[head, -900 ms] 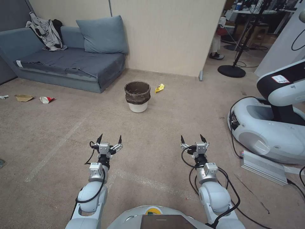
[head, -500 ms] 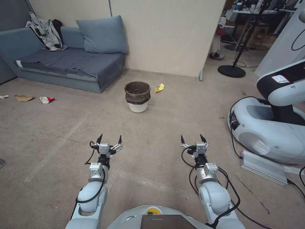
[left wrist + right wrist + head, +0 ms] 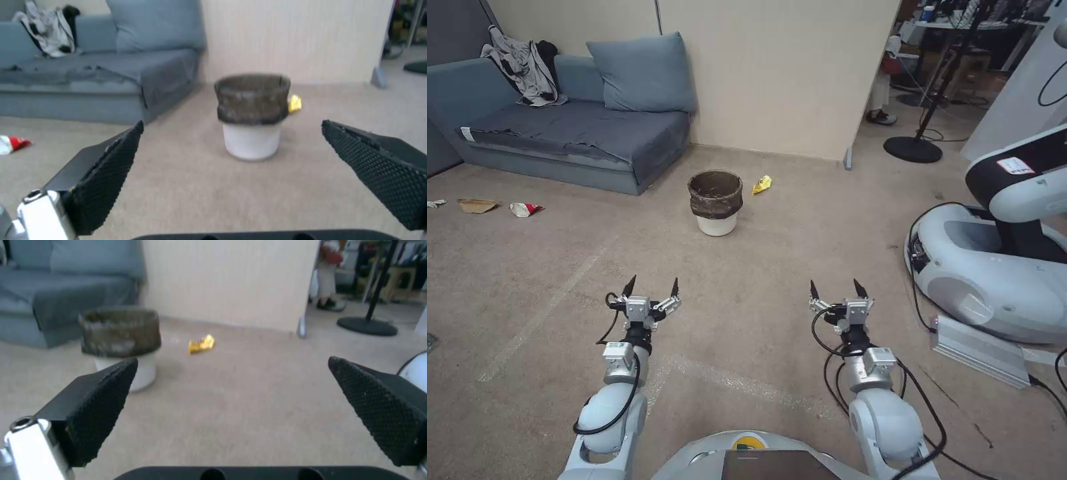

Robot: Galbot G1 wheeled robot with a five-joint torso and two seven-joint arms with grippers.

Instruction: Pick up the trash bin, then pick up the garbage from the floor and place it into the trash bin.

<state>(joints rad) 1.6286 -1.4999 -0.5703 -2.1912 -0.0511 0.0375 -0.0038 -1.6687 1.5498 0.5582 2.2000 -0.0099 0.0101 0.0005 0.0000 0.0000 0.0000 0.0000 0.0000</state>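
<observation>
While both arms reach forward over the carpet, the left gripper (image 3: 651,287) and right gripper (image 3: 838,289) hold their jaws spread wide and empty; the trash bin (image 3: 716,202) stands upright well ahead of them, a yellow wrapper (image 3: 762,184) just beside it.

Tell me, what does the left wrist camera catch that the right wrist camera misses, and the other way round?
Left wrist alone: a red-and-white packet on the carpet and grey clothing heaped on the sofa. Right wrist alone: a person's feet beyond the wall's end. Both share the bag-lined trash bin, the yellow wrapper beside it, the blue sofa, and an open gripper, left gripper or right gripper.
</observation>
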